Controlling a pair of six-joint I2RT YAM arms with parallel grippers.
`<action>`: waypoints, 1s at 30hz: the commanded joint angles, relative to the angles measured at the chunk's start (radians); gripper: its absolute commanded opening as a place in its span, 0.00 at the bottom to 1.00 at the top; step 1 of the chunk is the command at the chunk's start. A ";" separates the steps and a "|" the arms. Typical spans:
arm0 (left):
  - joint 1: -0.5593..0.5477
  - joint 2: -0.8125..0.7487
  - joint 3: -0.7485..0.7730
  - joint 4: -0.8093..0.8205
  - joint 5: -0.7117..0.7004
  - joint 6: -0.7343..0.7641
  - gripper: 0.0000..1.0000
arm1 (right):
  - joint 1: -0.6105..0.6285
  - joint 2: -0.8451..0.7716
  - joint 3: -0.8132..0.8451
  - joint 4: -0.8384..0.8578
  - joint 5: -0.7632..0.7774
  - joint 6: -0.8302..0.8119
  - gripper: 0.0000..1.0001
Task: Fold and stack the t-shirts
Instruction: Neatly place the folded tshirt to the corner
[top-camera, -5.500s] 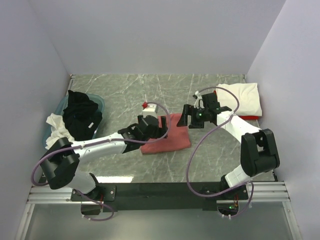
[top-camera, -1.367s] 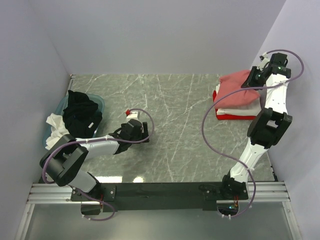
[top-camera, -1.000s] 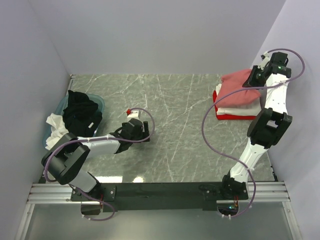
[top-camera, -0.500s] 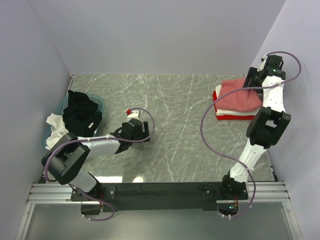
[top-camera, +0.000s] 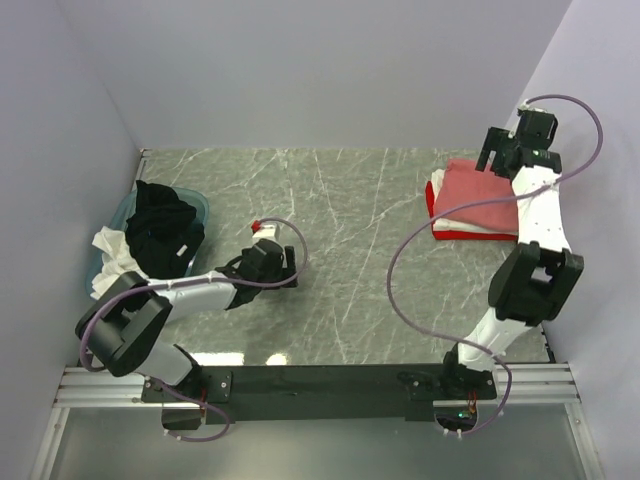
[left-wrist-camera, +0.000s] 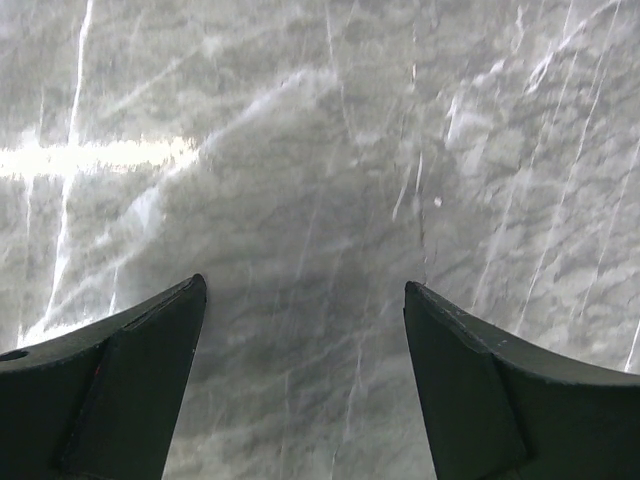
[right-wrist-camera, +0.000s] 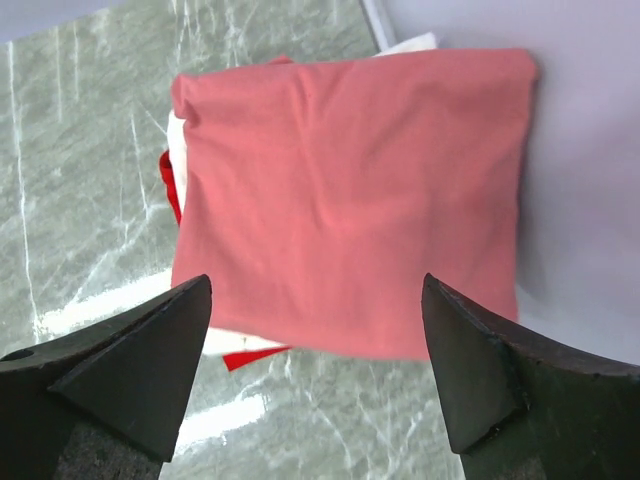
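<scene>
The folded salmon-pink t-shirt lies flat on top of the stack at the back right. Under it a white t-shirt shows at the edge, and a red one lies lowest. My right gripper hovers open above the stack with nothing between its fingers. My left gripper stands open low over bare marble. A black t-shirt and a white one are heaped at the far left.
A teal basin holds the unfolded heap against the left wall. The stack sits close to the right wall. Grey marble table runs between the two arms. A purple cable loops off the right arm.
My right gripper opened and let go of the pink t-shirt, which settled flat on the stack; the gripper is now higher and far to the right of where it was. The left arm has moved down and to the left.
</scene>
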 joint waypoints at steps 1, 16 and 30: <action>0.003 -0.048 -0.010 -0.056 0.028 0.014 0.86 | 0.053 -0.130 -0.052 0.122 0.144 0.004 0.92; 0.001 -0.465 0.016 -0.252 -0.007 -0.070 0.87 | 0.398 -0.612 -0.517 0.134 0.057 0.200 0.92; 0.001 -0.719 0.096 -0.502 -0.148 -0.081 0.88 | 0.722 -0.865 -1.059 0.350 -0.083 0.409 0.92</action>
